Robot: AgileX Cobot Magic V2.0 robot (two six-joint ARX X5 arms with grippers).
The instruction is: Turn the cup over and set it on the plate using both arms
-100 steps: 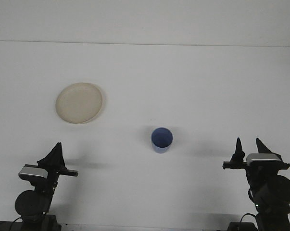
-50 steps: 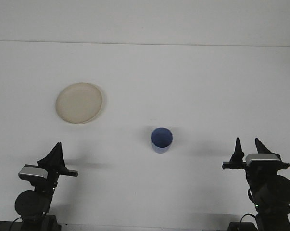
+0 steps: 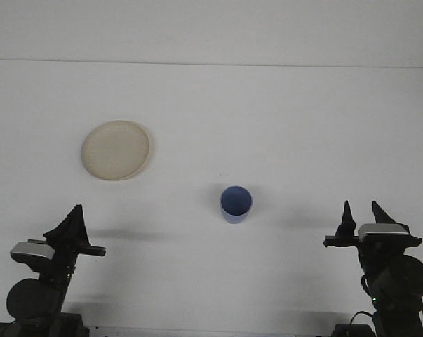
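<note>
- Front view shows my white bench nearly bare, and by my judgement the task has not begun: nothing is gripped, nothing flipped, nothing placed.
- The cream plate lies far left on the bench, with nothing on it, well apart from the cup.
- The blue cup stands near the middle of the bench; I cannot tell for sure whether I am looking into its mouth or at its base.
- My right hand sits low at the right edge, fingers parted and grasping nothing, well apart from the cup.
- My left hand sits low at the left edge, below the plate; its fingers read as one dark point, so I cannot tell their state.
- Left to do: grasp, flip, pass over, set on the plate.
- No brand, label or writing is readable anywhere.
</note>
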